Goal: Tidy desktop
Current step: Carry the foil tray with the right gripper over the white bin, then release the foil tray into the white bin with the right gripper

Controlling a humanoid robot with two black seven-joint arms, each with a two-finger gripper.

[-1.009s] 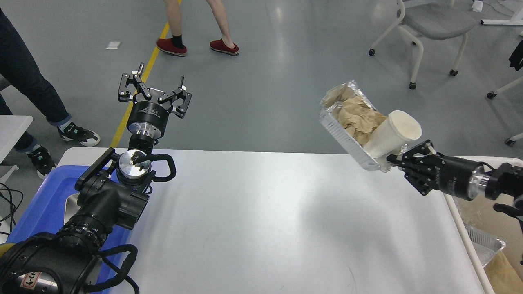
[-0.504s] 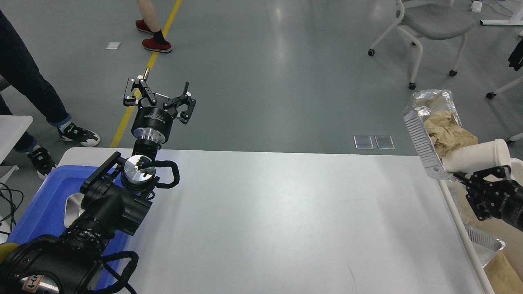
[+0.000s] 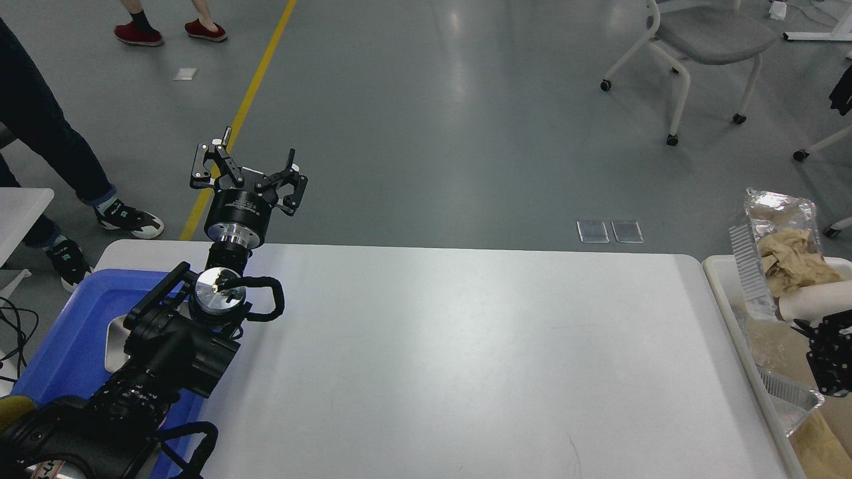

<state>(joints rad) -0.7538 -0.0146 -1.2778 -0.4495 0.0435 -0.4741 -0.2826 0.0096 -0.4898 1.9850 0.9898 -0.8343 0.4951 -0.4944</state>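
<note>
The white desktop (image 3: 432, 359) fills the middle of the head view. My left gripper (image 3: 245, 167) is open and empty, raised above the table's far left corner. My right gripper (image 3: 802, 324) is at the right edge, shut on a foil tray (image 3: 755, 266) that it holds tilted over the cream-white bin (image 3: 722, 293). The foil tray holds crumpled brown paper (image 3: 795, 261) and a white paper cup (image 3: 815, 301) lying on its side.
A blue plastic tray (image 3: 73, 332) sits at the table's left edge under my left arm. The bin holds another foil tray (image 3: 792, 396) and brown paper. A person's legs (image 3: 40, 133) stand at far left. An office chair (image 3: 699, 40) stands at back right.
My right gripper has carried the foil tray with paper and cup from above the table's far right to over the bin. The left gripper shifted slightly. A walker moved left.
</note>
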